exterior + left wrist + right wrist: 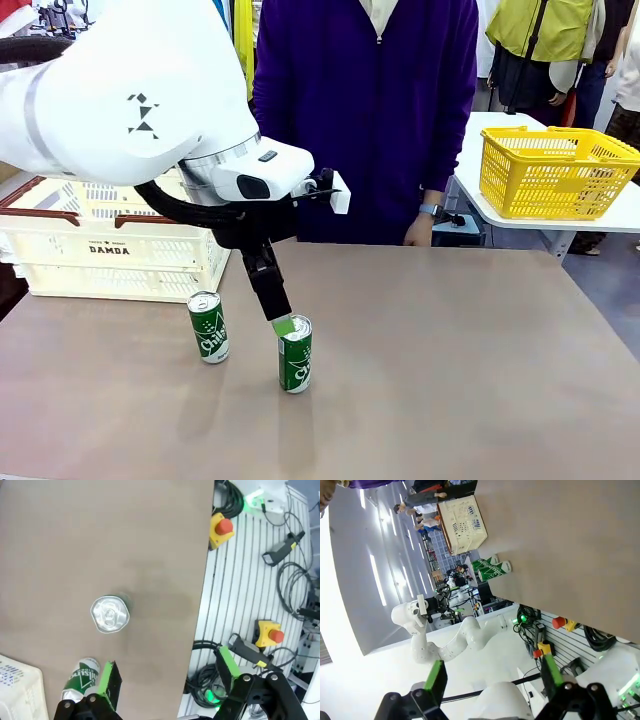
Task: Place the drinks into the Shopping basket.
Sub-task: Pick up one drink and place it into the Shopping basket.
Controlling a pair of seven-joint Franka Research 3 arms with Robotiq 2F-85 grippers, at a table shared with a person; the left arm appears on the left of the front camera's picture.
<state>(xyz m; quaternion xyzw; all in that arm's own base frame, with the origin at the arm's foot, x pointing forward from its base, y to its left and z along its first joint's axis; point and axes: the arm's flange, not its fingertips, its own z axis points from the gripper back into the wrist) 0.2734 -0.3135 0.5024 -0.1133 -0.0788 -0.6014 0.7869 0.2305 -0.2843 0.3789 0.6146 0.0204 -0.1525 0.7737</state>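
Observation:
Two green drink cans stand upright on the brown table, one (208, 327) nearer the Shopping basket (110, 250) and one (295, 353) to its right. The cream basket with a brown rim sits at the table's far left. My left gripper (284, 322) points down, its green tip just above the right can's top. From the left wrist, that can (110, 614) shows top-on beyond the open left gripper (167, 677), and the other can (82, 677) lies beside one finger (110, 685). My right gripper (495, 675) is open, far from the cans (492, 566) and basket (465, 525).
A person in a purple top stands at the far edge, one hand (418, 232) resting by the table. A yellow mesh basket (555, 170) sits on a white side table at the right. Off the table edge lie cables and emergency-stop buttons (222, 527).

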